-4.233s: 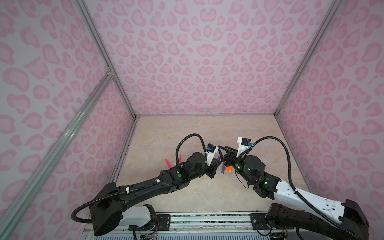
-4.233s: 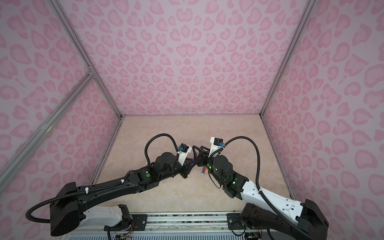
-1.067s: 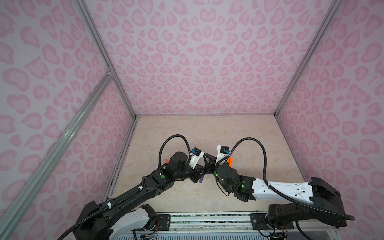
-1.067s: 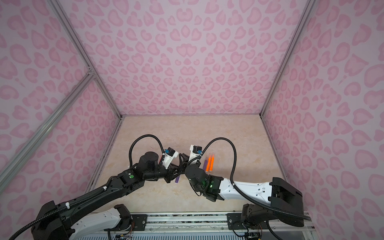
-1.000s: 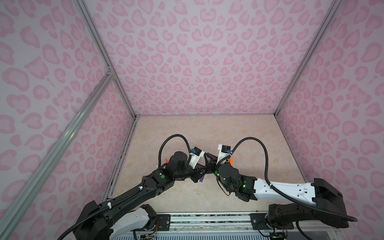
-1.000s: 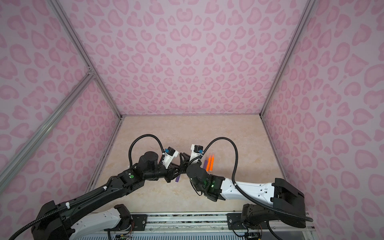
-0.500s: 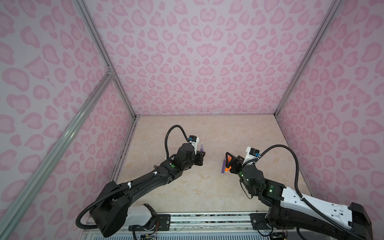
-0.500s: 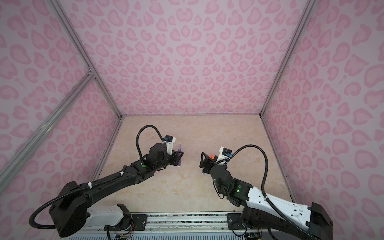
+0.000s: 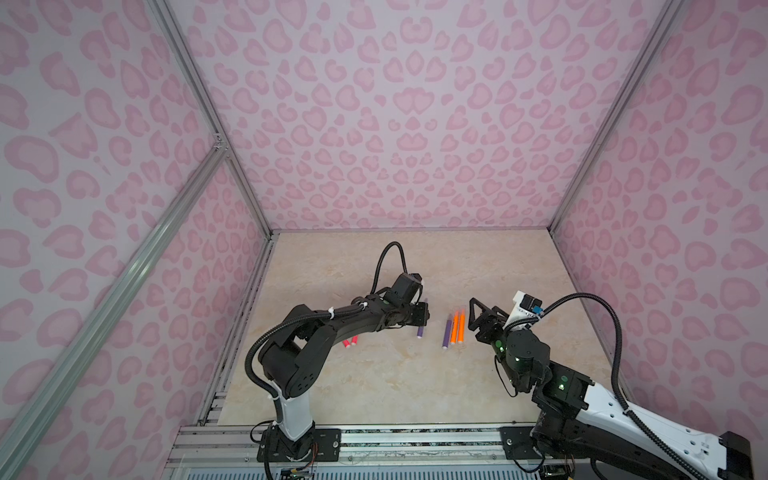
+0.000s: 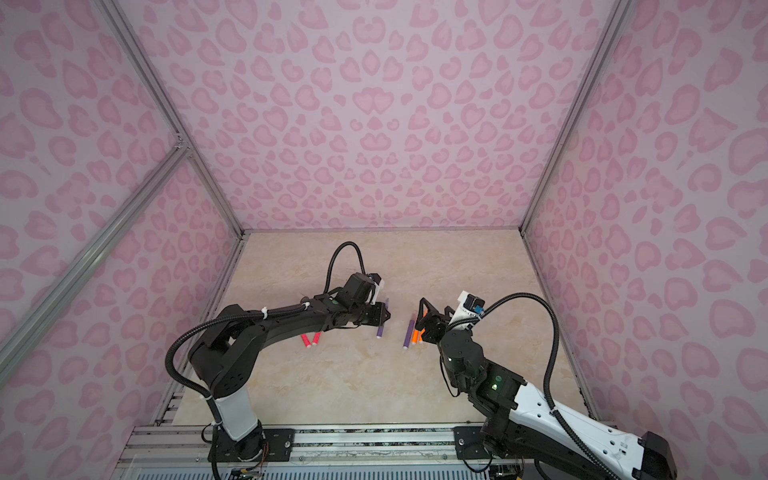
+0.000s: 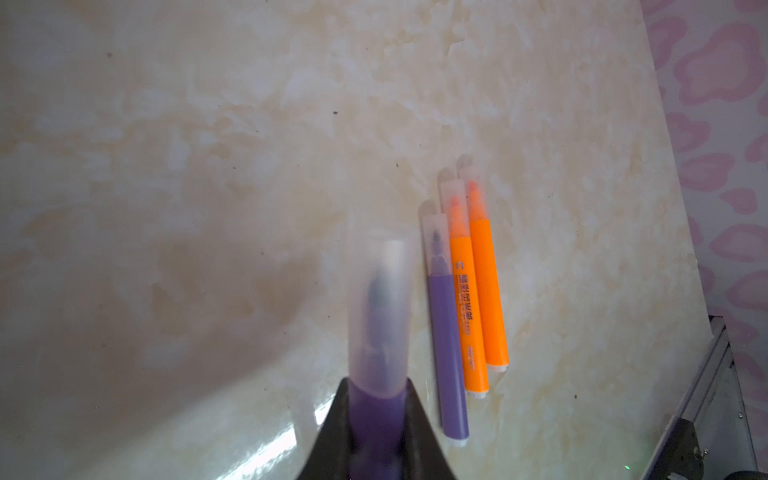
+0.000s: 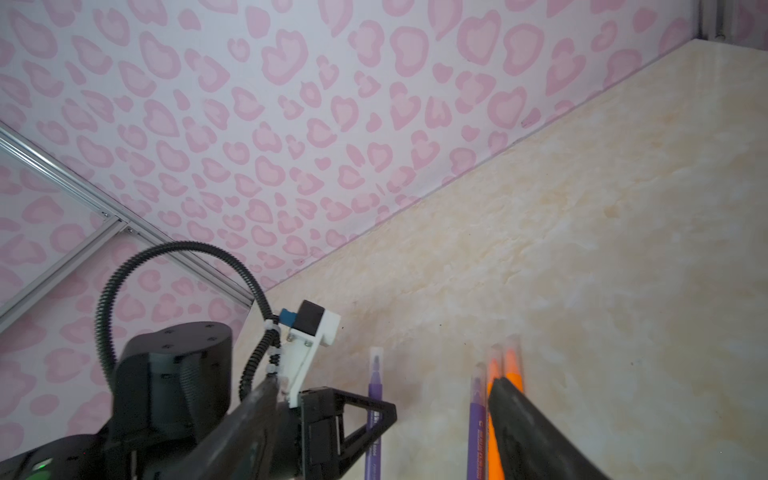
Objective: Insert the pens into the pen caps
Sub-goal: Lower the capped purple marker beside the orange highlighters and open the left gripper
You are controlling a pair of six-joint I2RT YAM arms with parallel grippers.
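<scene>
Your left pincer [image 9: 420, 316] clamps the capped purple pen [image 11: 376, 316]. Between it and the empty, wide-open right pincer [image 9: 483, 316], three capped pens [image 11: 469, 307] lie on the counter [image 11: 208, 166]. Lower yours flat and parallel before letting go.

No words are clear enough to read anywhere. One orange pen [image 11: 467, 307] has small dark print down its side (too blurry to make out) and a tiny dark mark near its cap. In a top view it lies at 3 o'clock of a purple pen [image 9: 446, 334]. That pen and the other purple pen [image 12: 374, 440] carry faint white print, also too blurry.
</scene>
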